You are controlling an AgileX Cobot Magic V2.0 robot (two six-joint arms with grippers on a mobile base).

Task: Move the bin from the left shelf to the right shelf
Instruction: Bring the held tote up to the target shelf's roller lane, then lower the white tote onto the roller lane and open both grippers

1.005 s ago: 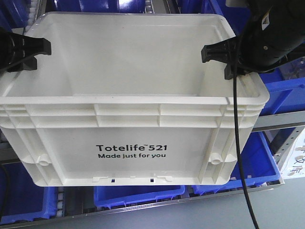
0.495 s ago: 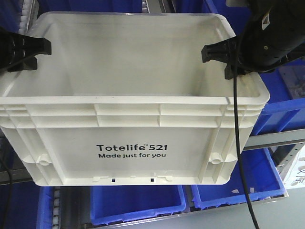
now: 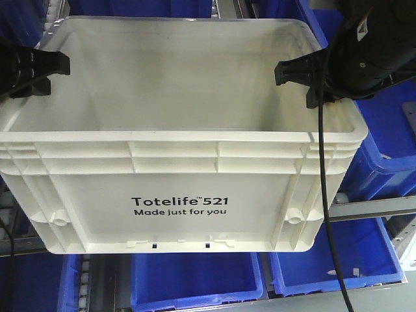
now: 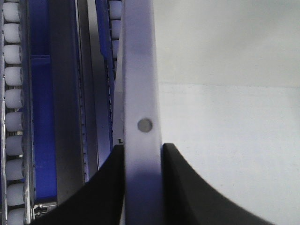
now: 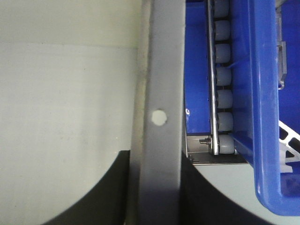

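Observation:
The white bin (image 3: 182,208), printed "Totelife 521", fills the front view and hangs in front of the shelves, held between both arms. My left gripper (image 3: 45,68) is shut on its left rim, and my right gripper (image 3: 296,71) is shut on its right rim. In the left wrist view, the left gripper (image 4: 143,147) has both black fingers pressed against the bin's rim (image 4: 140,93). The right gripper (image 5: 157,157) clamps the bin's rim (image 5: 159,70) the same way in the right wrist view. The bin's inside looks empty.
Blue plastic bins (image 3: 195,286) (image 3: 338,266) sit on the shelf below and behind, and another blue bin (image 3: 390,130) is at the right. A grey shelf rail (image 3: 370,208) runs behind the right corner. Roller tracks (image 4: 11,93) (image 5: 222,79) flank the bin. A black cable (image 3: 322,195) hangs over its right front.
The shelf rail and blue bins behind have slid downward in the front view and look larger. The bin and both grippers keep their places in the frame, and both grips are unchanged.

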